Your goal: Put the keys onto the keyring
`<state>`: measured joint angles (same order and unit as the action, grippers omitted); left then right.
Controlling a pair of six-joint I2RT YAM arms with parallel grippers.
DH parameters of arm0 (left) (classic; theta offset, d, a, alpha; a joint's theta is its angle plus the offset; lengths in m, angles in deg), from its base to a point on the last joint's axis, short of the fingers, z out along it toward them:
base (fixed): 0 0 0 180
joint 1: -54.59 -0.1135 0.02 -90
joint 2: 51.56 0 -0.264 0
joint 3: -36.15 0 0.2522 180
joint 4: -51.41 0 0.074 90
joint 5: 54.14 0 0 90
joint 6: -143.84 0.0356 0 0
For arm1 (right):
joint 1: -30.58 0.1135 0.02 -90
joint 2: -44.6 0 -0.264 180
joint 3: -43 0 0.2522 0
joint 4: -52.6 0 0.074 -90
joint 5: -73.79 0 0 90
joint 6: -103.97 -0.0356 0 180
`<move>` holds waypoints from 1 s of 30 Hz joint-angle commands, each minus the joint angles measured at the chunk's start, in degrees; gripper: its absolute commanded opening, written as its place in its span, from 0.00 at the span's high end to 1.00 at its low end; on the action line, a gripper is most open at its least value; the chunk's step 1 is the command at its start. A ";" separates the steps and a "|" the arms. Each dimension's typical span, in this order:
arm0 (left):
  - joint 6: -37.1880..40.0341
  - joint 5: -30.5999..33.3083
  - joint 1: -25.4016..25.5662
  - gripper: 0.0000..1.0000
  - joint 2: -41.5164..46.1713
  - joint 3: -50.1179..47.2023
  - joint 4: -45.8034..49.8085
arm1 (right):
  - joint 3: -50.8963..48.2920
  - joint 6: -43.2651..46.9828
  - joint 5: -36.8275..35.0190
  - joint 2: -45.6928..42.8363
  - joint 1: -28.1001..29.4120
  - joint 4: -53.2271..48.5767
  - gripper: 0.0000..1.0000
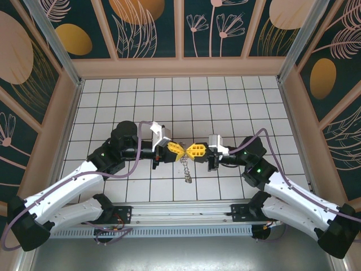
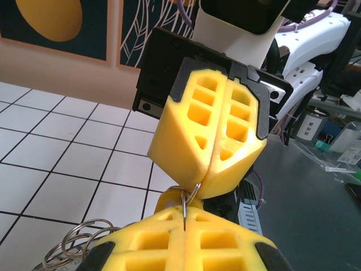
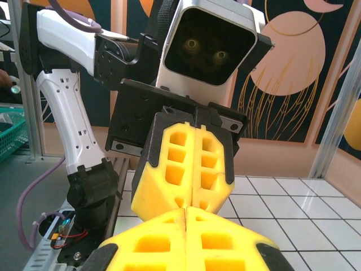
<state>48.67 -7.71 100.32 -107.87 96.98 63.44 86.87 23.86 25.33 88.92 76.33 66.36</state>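
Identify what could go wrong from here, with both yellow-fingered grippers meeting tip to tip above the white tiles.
1. The left gripper and right gripper both pinch one thin silver metal ring at their very tips; pulling apart could slip it free.
2. The bunch of silver wire loops hanging below could swing and drop onto the white tiled table.

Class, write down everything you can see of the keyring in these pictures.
The keyring looks like thin silvery-grey wire. From above it is a short string of loops trailing down the picture from where the shut left gripper and right gripper meet tip to tip. The left wrist view shows one thin ring caught at both fingertip seams, with overlapping loops bunched beside the left fingers. Whether its lower end touches the tiles is unclear.
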 commanded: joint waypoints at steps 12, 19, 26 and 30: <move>-4.36 -1.10 -0.08 1.00 0.00 3.31 -9.27 | -1.19 7.69 0.57 -3.67 1.09 -6.15 1.00; -4.85 -1.07 -0.07 1.00 0.07 3.66 -9.87 | -2.33 7.58 -0.66 -4.50 1.08 -5.62 1.00; -4.89 -0.75 -0.04 1.00 -0.02 4.00 -10.29 | -3.52 5.22 -0.76 -5.87 1.09 -3.36 0.90; -4.27 -0.19 -0.05 1.00 -0.02 4.07 -9.68 | -4.00 2.39 -1.55 -7.10 1.09 -2.11 0.79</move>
<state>44.54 -8.50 100.45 -108.31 98.07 58.91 83.57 28.75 23.80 83.15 76.90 62.50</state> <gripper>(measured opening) 0.042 0.194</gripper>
